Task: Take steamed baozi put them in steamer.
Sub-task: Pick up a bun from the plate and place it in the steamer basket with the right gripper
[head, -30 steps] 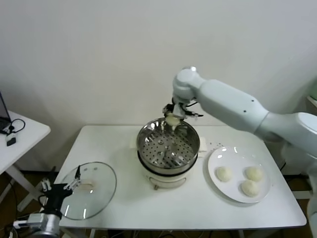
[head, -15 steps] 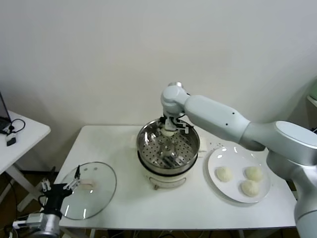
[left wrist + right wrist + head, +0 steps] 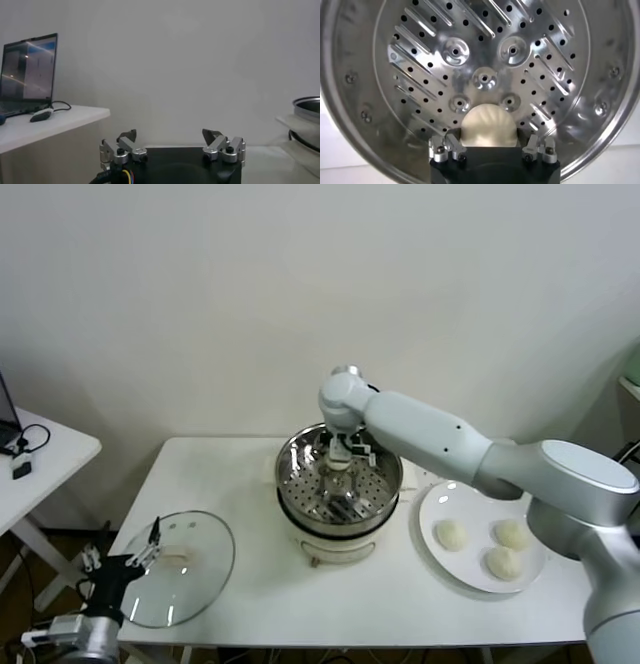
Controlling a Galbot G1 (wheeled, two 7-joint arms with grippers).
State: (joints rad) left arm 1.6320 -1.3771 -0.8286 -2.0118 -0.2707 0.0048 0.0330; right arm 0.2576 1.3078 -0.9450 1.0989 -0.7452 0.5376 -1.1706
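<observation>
Right claw (image 3: 490, 145), at the end of the long white right arm (image 3: 440, 439) reaching from the right side of the scene, hangs inside the steamer (image 3: 340, 474), low over the far part of its perforated floor. In the right wrist view we see its fingers (image 3: 445, 148) standing on either side of one steamed baozi (image 3: 488, 126), a pleated cream bun that lies on the perforated floor; the fingers appear parted around the bun, and we cannot tell whether they touch it. The steamer, a round shiny steel basket, sits on a white cooker base (image 3: 335, 544) near the middle of the white bench (image 3: 400, 594). To its right, on the same bench, a flat white plate (image 3: 445, 569) carries three more baozi (image 3: 452, 534), grouped close together but apart from one another. At the near left of the bench lies a round glass lid (image 3: 195, 564), flat on the surface. Left claw (image 3: 172, 142) is held in the air at the near left corner, just beside the lid's edge, with its fingers spread wide and nothing between them. A second white table (image 3: 45, 454) stands farther left, well apart from the bench, with a laptop (image 3: 27, 72) and a cable on it.
</observation>
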